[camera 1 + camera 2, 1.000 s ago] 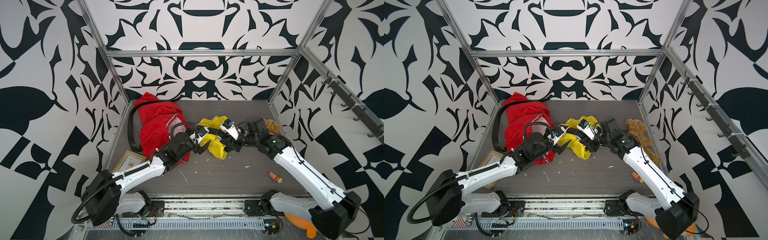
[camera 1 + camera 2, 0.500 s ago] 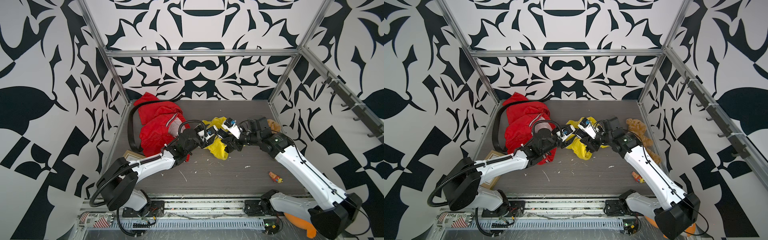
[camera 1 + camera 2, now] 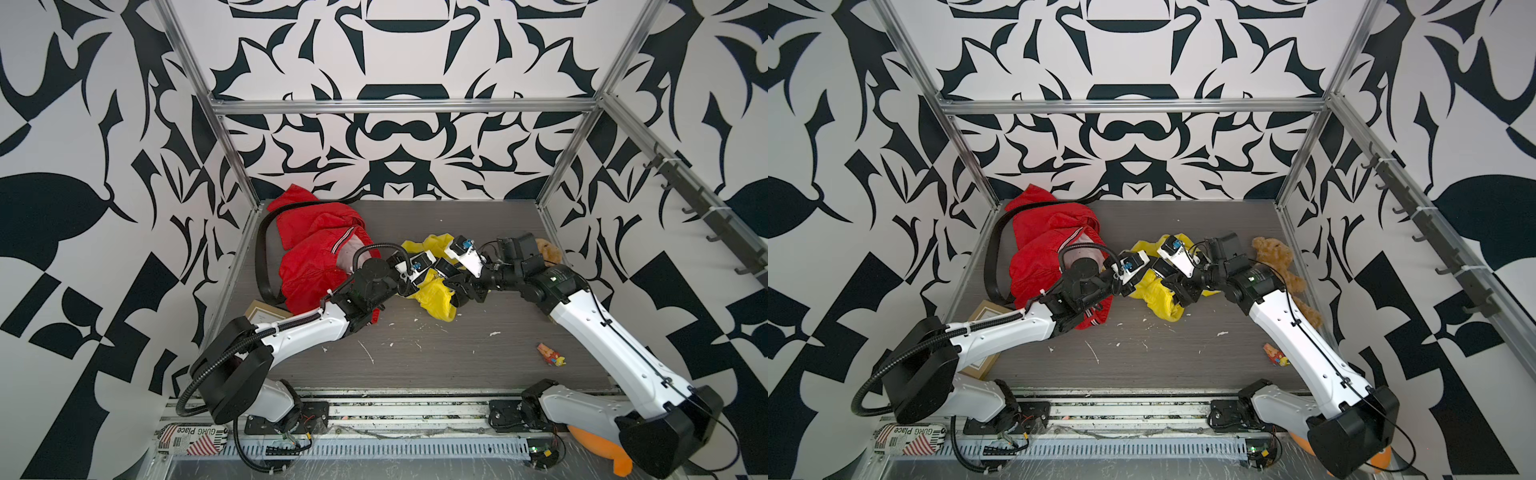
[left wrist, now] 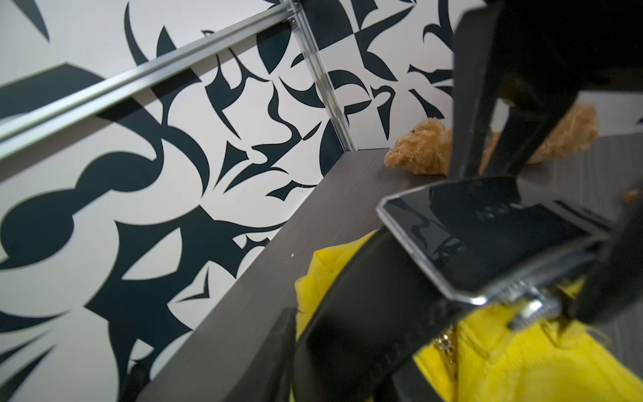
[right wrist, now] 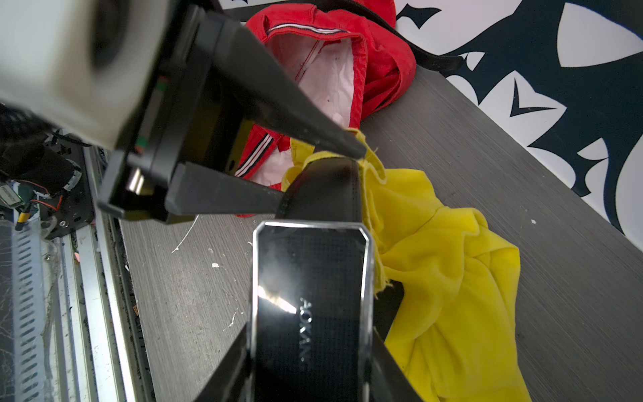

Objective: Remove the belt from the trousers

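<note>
My left jaws pinch the black strap (image 5: 320, 188) across its width just behind the buckle (image 5: 313, 296), and my right jaws clamp that buckle by its sides. The belt runs into the yellow trousers (image 5: 452, 261), crumpled mid-bench (image 5: 469, 156). I judge the buckle hard, glossy and slippery, the strap springy, and the cloth light enough to drag along, so the strap is my surer hold.

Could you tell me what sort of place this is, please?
Most likely a robot-learning test cell: an aluminium frame with black-and-white patterned walls encloses a grey tabletop, and two robot arms are mounted along its front.
</note>
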### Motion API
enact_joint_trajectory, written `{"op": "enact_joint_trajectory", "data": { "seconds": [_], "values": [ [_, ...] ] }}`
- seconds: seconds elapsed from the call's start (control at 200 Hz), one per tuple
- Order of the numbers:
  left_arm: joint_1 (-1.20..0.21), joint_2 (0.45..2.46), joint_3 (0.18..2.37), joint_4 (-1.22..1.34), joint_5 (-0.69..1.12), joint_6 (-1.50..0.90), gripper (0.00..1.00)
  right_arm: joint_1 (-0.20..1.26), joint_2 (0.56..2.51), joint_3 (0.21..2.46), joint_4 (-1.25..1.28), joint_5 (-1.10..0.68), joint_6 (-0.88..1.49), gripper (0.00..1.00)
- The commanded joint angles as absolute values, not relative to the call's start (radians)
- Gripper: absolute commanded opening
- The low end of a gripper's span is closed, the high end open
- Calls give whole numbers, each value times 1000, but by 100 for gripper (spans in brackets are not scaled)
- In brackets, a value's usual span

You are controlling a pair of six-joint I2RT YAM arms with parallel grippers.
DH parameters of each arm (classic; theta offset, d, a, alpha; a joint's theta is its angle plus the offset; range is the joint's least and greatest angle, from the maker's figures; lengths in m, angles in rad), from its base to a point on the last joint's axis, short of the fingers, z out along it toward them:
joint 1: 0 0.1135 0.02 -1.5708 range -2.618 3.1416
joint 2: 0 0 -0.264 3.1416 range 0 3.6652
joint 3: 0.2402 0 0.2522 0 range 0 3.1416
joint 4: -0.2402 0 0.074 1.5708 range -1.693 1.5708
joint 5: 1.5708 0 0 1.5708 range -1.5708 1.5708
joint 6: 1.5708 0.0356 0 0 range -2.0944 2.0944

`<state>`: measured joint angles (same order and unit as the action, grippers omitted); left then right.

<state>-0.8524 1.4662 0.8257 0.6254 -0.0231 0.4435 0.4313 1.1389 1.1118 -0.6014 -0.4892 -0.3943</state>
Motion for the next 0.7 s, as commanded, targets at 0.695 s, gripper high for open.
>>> {"op": "enact_joint_trajectory", "data": {
  "seconds": [0.695],
  "values": [
    [-864,1345,796,64,-224,86,0,363,1405,1015,-282,-451,-228,27]
  ]
}}
